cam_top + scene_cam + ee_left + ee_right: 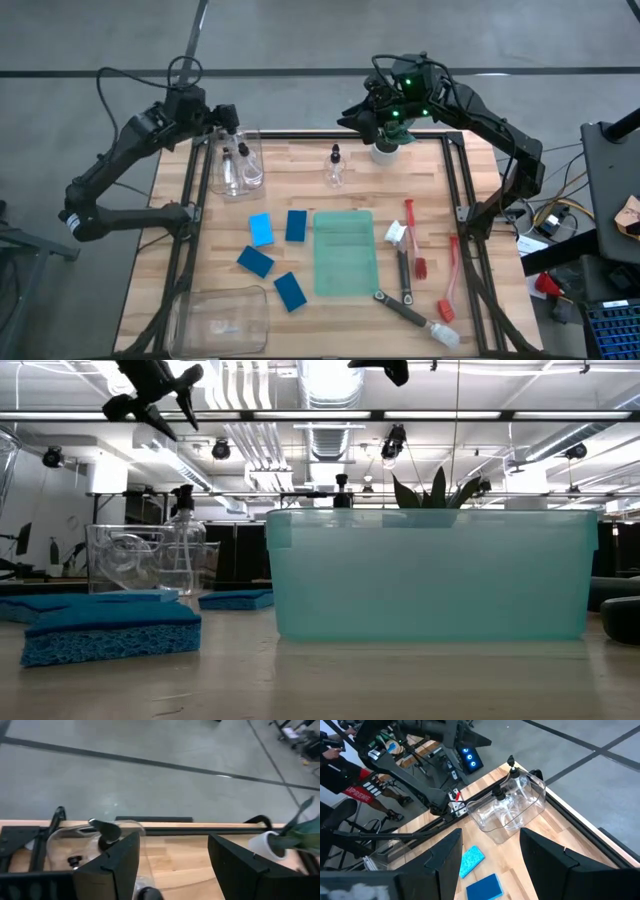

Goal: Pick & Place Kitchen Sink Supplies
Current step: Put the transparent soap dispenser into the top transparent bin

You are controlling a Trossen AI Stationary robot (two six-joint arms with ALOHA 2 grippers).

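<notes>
A clear bin (240,160) at the table's far left holds clear bottles with black tops (502,807). One more bottle (335,166) stands upright on the table to its right. Several blue sponges (262,230) lie flat mid-table. Red and black brushes (412,236) lie on the right side. My left gripper (172,870) hangs open above the bin's far end (228,118), nothing between its fingers. My right gripper (490,865) is open and empty, raised over the far edge (352,118) beside the potted plant.
A green translucent tub (345,252) stands mid-table, filling much of the low view (430,575). A second clear bin (220,318) sits at the near left corner. A potted plant (385,150) stands at the far edge. Black frame rails (195,200) run along both sides.
</notes>
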